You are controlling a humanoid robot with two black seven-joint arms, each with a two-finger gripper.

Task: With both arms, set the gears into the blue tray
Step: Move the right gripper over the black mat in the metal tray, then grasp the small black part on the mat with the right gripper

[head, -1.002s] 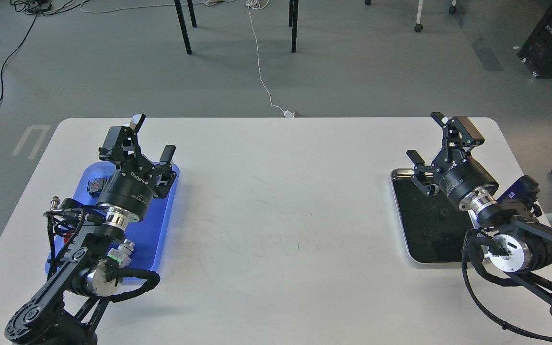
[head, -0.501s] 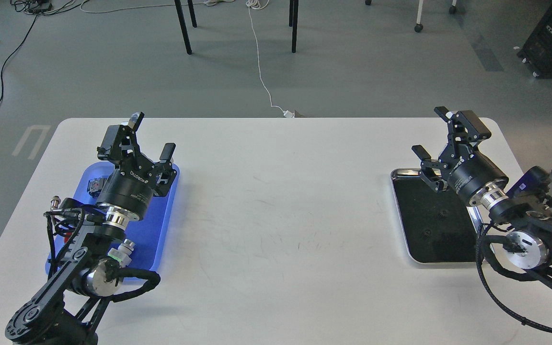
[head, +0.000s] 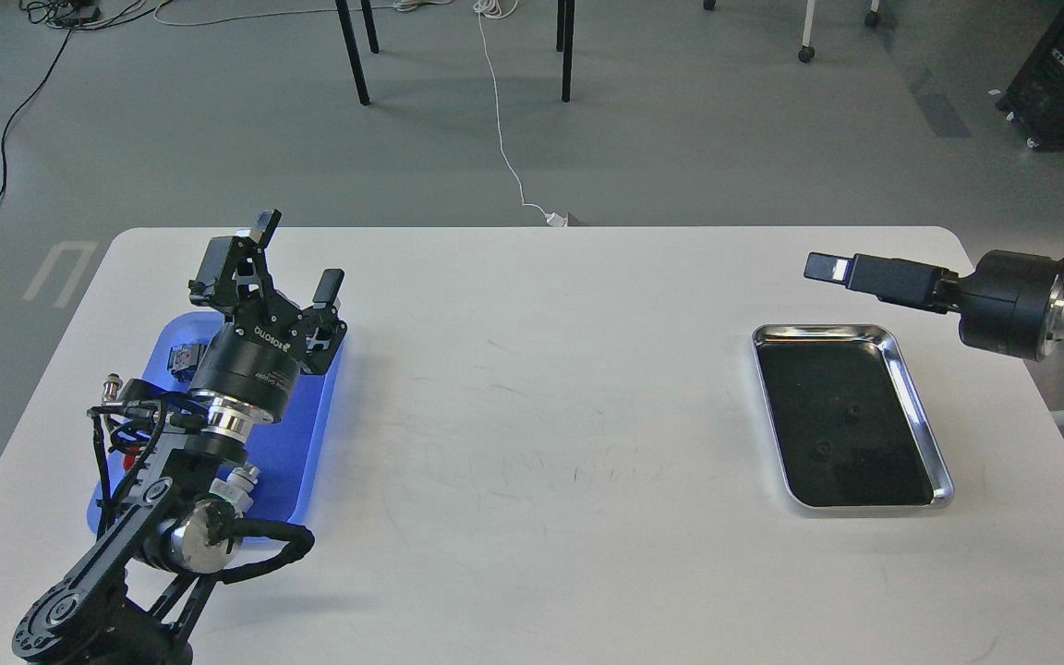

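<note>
Two small dark gears point(head: 852, 413) point(head: 822, 450) lie faintly visible on the black tray point(head: 922, 411) with a silver rim at the right. The blue tray point(head: 303, 443) lies at the left, largely covered by my left arm. My left gripper point(head: 297, 253) hangs over the tray's far end, fingers spread open with nothing between them. My right gripper point(head: 829, 268) reaches in from the right edge, lying level and pointing left, above the far right corner of the black tray. I see it side-on, so its fingers overlap.
A small black and red part point(head: 183, 356) sits at the blue tray's far left, half hidden by the left arm. Chair legs point(head: 354, 51) and a white cable point(head: 506, 152) are on the floor beyond the white table point(head: 541, 416).
The right arm swung up and to the right, off the black tray, and its gripper turned to lie level pointing left. The left gripper barely shifted.
</note>
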